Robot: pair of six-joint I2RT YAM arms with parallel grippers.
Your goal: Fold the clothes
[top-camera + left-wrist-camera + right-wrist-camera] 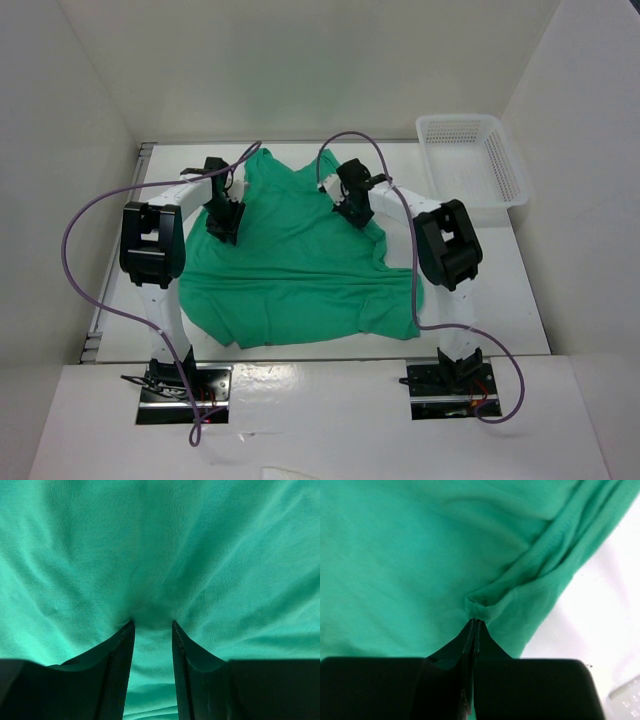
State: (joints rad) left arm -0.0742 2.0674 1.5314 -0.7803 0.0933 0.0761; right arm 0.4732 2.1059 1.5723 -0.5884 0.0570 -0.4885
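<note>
The clothes are one emerald-green T-shirt (300,275), spread rumpled over the white table between the two arms. My left gripper (225,228) is down on the shirt's left part. In the left wrist view the left gripper (153,623) is open, both tips pressed into the green fabric (160,545), which dimples around them. My right gripper (350,212) is at the shirt's upper right. The right wrist view shows the right gripper (475,621) shut on a small pinched fold of shirt (410,555) beside a stitched hem (545,550).
A white mesh basket (470,160) stands at the back right of the table. White walls close in the back and both sides. Bare tabletop (605,610) shows right of the shirt's edge. Purple cables loop above both arms.
</note>
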